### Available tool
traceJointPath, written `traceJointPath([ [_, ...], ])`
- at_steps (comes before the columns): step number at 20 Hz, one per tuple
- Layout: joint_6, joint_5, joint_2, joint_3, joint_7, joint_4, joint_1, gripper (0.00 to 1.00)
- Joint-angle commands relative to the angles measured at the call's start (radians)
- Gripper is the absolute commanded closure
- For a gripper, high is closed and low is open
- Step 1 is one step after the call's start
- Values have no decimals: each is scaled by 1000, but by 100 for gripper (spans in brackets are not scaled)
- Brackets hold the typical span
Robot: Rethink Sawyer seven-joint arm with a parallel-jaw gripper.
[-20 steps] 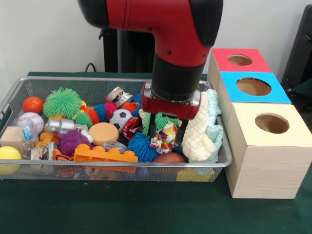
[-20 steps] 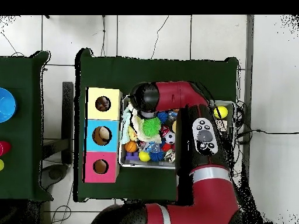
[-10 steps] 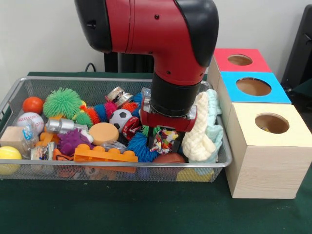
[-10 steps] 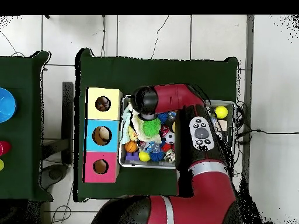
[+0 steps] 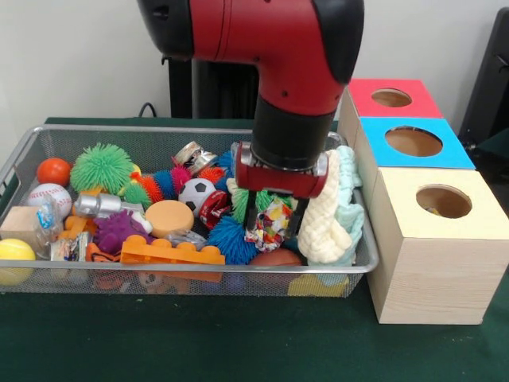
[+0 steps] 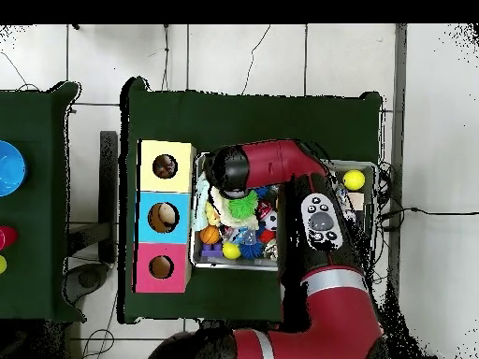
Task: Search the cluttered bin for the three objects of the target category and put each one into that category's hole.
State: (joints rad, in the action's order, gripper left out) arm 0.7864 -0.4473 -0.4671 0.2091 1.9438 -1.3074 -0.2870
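The wire mesh bin (image 5: 159,270) holds many toys. My gripper (image 5: 275,224) is over its right part, the fingers open around a ball of printed fabric strips (image 5: 270,221) that sits just right of the blue spiky ball (image 5: 231,239). I see no other fabric ball among the toys. The round hole (image 5: 443,201) in the yellow-topped box is right of the bin, nearest the camera. In the overhead view the arm (image 6: 271,166) covers the gripper and the ball; the yellow-topped box's hole (image 6: 165,166) shows left of the bin (image 6: 281,265).
Pale knitted cloths (image 5: 326,215) hang over the bin's right wall, against the gripper's right side. The blue-topped box (image 5: 413,142) and the red-topped box (image 5: 391,98) stand behind the yellow one. A soccer ball (image 5: 195,192), an orange brick (image 5: 171,252) and a green spiky ball (image 5: 101,168) lie to the left.
The gripper dipped into the toys around the fabric ball, its fingers stayed open, and it has now risen a little and shifted slightly right.
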Motion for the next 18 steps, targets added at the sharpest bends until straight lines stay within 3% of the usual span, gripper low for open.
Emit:
traceJointPath([
  [1, 25, -30, -95, 19, -95, -159, 0, 0],
  [8, 80, -7, -159, 25, -101, -232, -5, 0],
  [18, 22, -48, -19, 58, -134, -120, -23, 0],
])
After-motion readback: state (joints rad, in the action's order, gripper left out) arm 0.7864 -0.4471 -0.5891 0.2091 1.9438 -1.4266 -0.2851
